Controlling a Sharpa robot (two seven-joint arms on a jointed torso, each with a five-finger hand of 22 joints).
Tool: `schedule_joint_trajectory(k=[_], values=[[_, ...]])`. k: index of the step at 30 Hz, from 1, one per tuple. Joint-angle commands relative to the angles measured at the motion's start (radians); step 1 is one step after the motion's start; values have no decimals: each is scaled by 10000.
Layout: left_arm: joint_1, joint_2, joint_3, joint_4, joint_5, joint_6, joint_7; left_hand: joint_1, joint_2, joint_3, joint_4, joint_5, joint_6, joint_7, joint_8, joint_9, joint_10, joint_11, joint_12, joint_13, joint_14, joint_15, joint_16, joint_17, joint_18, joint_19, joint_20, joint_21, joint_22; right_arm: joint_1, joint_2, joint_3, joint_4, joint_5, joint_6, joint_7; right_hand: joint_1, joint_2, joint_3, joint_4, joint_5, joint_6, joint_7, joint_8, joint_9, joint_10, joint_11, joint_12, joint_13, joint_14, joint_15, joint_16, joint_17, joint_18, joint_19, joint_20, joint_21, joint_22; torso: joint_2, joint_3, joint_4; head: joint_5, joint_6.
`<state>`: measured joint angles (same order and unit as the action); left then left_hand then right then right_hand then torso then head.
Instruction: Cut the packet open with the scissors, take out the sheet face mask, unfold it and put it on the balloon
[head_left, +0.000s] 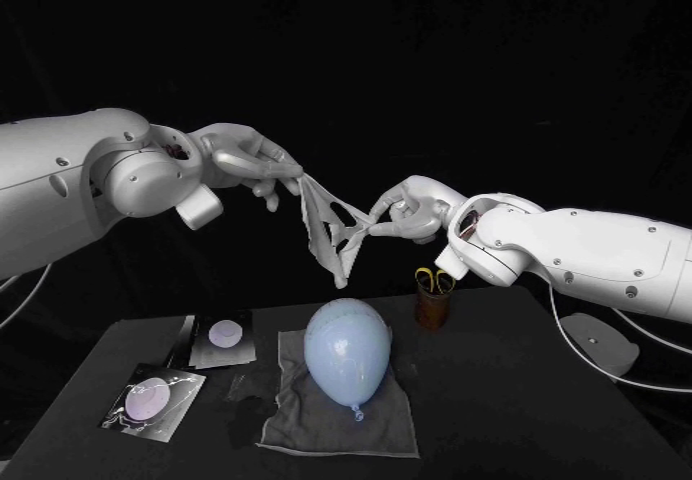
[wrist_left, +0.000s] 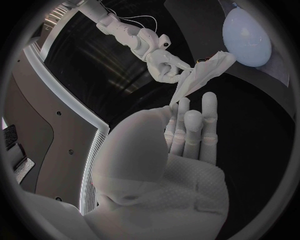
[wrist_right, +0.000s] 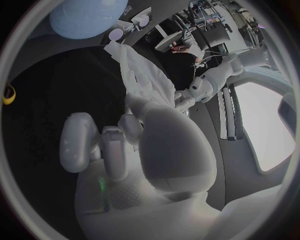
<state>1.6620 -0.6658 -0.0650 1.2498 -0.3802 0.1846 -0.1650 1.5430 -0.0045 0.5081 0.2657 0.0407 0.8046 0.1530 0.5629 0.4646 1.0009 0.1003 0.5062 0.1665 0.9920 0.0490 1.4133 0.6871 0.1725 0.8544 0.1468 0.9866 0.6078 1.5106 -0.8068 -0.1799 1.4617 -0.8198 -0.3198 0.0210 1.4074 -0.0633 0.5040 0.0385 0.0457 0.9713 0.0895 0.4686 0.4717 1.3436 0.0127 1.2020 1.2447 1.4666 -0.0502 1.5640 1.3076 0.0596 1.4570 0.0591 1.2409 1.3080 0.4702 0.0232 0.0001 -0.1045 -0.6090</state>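
While both hands are up in the air with the sheet face mask (head_left: 329, 225), note it's only part-opened. Your left hand (head_left: 253, 160) pinches one upper edge in its fingertips and your right hand (head_left: 411, 210) pinches the opposite edge. The mask hangs between them as a twisted, bunched strip with a couple of holes showing. Its lower end dangles above the pale blue balloon (head_left: 348, 350) without touching it.

The balloon lies on a grey cloth (head_left: 296, 425) on the black table (head_left: 548, 420), knot end toward the robot. The yellow-handled scissors (head_left: 434, 280) stand in a brown holder (head_left: 431, 310) behind the balloon, just below your right wrist. The opened packet (head_left: 152, 400) lies at the table's left, with a second packet piece (head_left: 224, 335) just behind it.

Risks, as judgement:
- Pulling the hands apart could tear the wet sheet at the holes, since the layers look stuck together.
- Both pinches look small, so one may slip and the mask would drop in a clump.
- Lowering it now would likely lay it down folded or off-centre.
- The balloon is round and loose, so a nudge could roll it off the cloth.
- A drop of the right arm could knock the holder over.
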Motion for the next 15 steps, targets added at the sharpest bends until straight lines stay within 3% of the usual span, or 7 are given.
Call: schedule_joint_trajectory(k=[1, 15], values=[[-8, 0, 6, -30, -56, -31, 202, 14, 92, 81, -64, 69, 6, 44, 43, 3035, 77, 4, -46, -10, 75, -26, 67, 8, 109, 43, 5, 42, 8, 102, 26, 20, -18, -1363, -116, -382, -109, -21, 85, -13, 30, -43, -27, 46, 33, 121, -35, 29, 28, 1042, -36, 68, 2632, 5, 45, -54, 50, 1829, -3, -10, 8, -25, 11], [-31, 1, -15, -130, -167, -143, 295, 10, 91, 80, -62, 69, 8, 42, 47, 3047, 92, 2, -56, -13, 91, -27, 78, 25, 109, 49, 3, 51, 13, 426, 197, 44, -54, -2534, -64, -1180, -136, -48, 156, -59, 31, -49, -33, 120, 73, 184, -44, 98, 83, 1037, -43, 59, 2611, -4, 65, -59, 99, 1841, 1, -2, 1, -44, 31]])
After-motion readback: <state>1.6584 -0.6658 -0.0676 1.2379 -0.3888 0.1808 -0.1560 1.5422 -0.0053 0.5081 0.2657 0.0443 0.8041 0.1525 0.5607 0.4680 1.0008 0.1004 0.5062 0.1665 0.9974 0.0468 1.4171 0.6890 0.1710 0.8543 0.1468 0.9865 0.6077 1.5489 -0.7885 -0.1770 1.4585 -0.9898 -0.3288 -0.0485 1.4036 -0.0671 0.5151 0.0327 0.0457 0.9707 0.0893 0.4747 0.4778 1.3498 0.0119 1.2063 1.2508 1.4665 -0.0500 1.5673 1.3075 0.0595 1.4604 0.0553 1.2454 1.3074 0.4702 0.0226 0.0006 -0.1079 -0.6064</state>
